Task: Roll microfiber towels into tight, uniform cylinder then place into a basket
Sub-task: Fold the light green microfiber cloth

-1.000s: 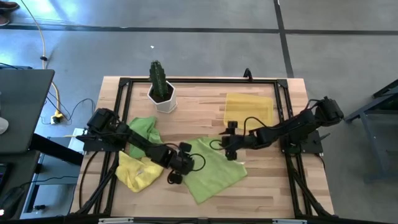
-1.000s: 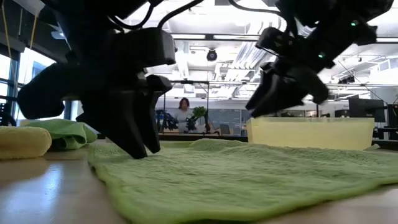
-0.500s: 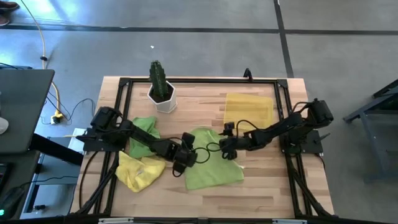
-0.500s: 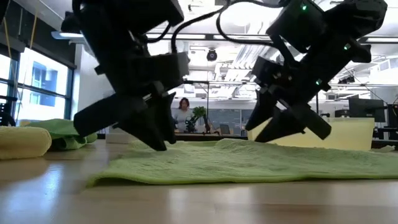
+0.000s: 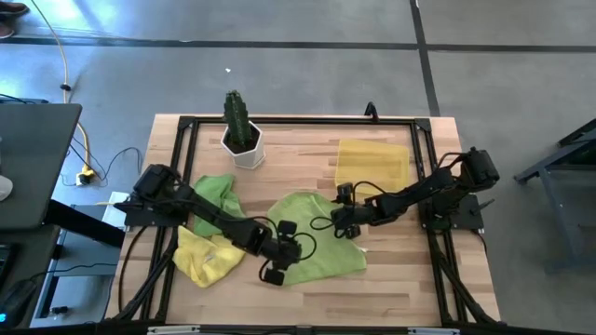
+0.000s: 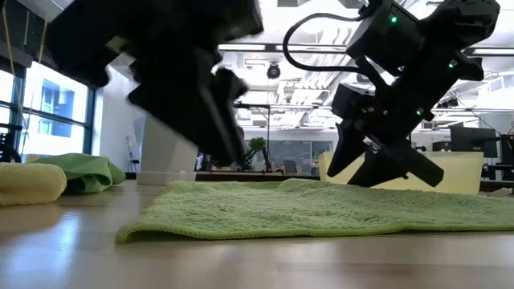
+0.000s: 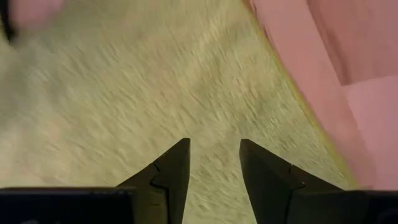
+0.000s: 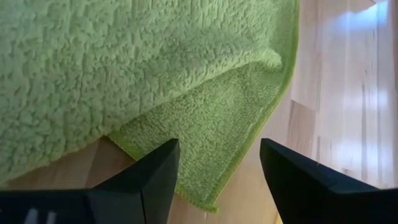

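Near the left edge of the bench [image 5: 391,270], a bright yellow towel [image 5: 203,259] lay crumpled, touching a bunched lime green towel [image 5: 216,193] just behind it. A white pot with a cactus [image 5: 241,133] stood near the back edge, left of centre. The second lime green towel [image 5: 317,237] lay spread flat around the middle of the bench, its right corner folded under. The left tool [image 5: 277,253] hung over that towel's left part, near the front edge, its fingers [image 7: 176,171] apart and gripping nothing. The right tool [image 5: 341,212] stood at the towel's right rear corner, its fingers [image 8: 146,177] also spread wide and empty above the folded corner. The basket [image 5: 372,164], a translucent yellow tray, sat toward the back right corner of the bench, just behind the right arm.
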